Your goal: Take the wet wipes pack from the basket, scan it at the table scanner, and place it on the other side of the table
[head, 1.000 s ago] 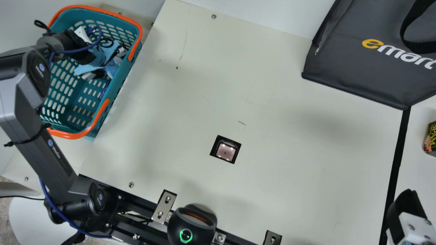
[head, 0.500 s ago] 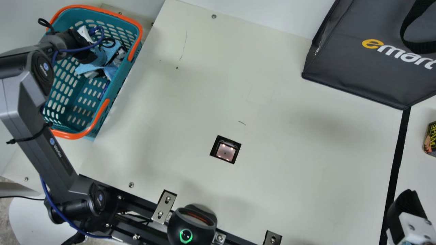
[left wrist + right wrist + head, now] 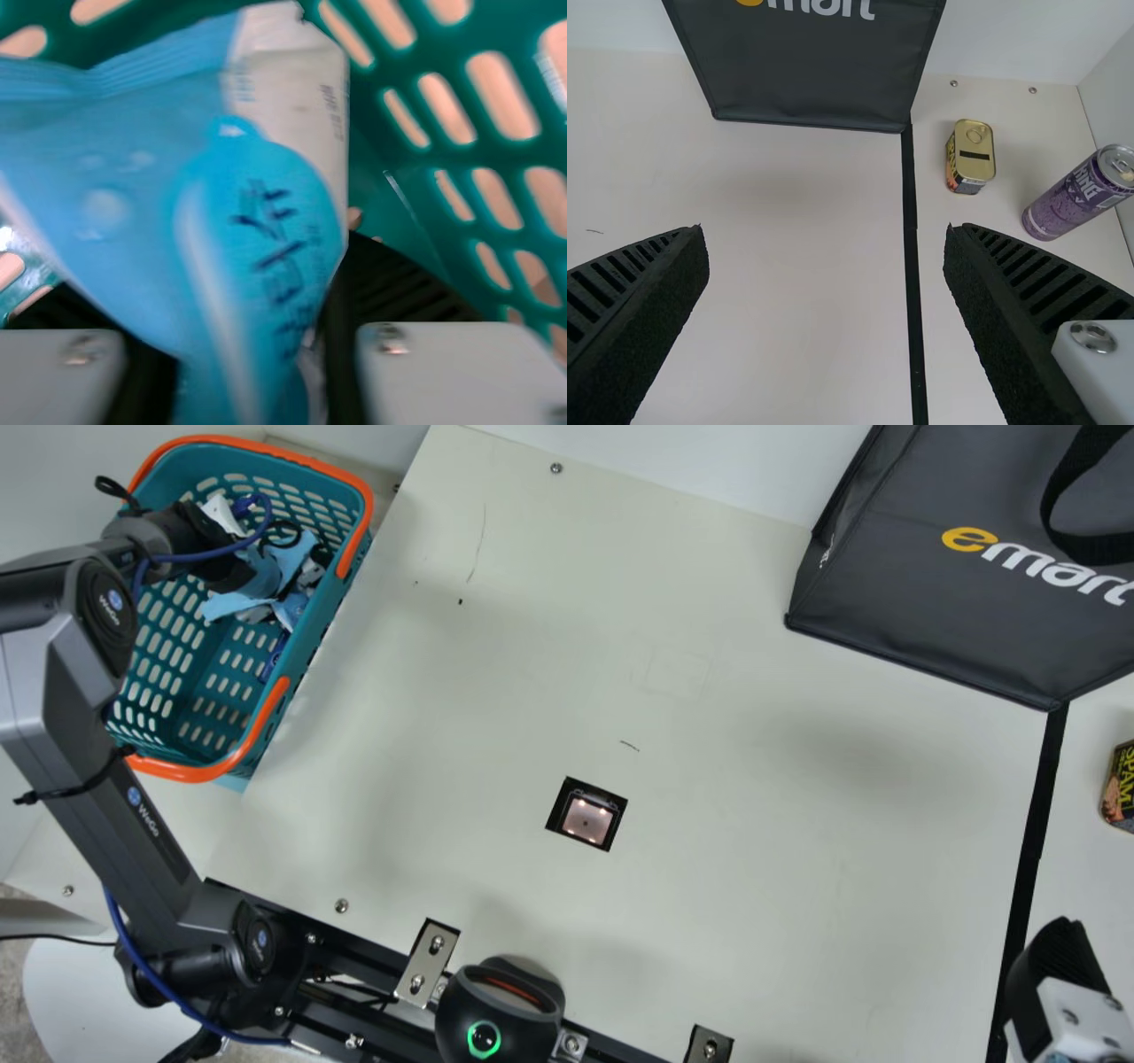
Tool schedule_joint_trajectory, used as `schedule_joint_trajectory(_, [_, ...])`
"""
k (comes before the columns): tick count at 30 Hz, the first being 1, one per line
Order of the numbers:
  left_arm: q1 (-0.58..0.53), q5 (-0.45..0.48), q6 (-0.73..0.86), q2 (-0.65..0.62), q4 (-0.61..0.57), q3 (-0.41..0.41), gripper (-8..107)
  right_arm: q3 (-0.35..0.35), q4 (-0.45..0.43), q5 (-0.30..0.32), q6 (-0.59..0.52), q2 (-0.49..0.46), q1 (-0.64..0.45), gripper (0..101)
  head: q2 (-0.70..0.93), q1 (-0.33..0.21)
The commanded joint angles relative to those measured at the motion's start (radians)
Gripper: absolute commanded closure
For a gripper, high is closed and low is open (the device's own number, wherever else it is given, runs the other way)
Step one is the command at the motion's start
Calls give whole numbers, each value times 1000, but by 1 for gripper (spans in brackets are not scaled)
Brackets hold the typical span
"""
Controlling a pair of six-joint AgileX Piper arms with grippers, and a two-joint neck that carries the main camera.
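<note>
One lit scanner (image 3: 587, 817) in the cream table (image 3: 753, 797), white walls (image 3: 1028, 35) beyond

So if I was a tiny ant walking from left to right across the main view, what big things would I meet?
The teal basket → a metal bracket → the table scanner → another metal bracket → the big dark bag.

left arm (image 3: 124, 788) over basket (image 3: 186, 772) | scanner (image 3: 586, 815) lit | dark bag (image 3: 939, 620) upper right
</note>
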Motion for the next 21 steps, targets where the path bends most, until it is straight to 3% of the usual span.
schedule_joint_trajectory(1, [3, -5, 9, -15, -5, 13, 107, 0, 0, 0, 0, 0, 0, 6, 4, -30])
schedule_joint_trajectory(21, [39, -25, 128, -228, -113, 184, 107, 0, 0, 0, 0, 0, 0, 6, 4, -30])
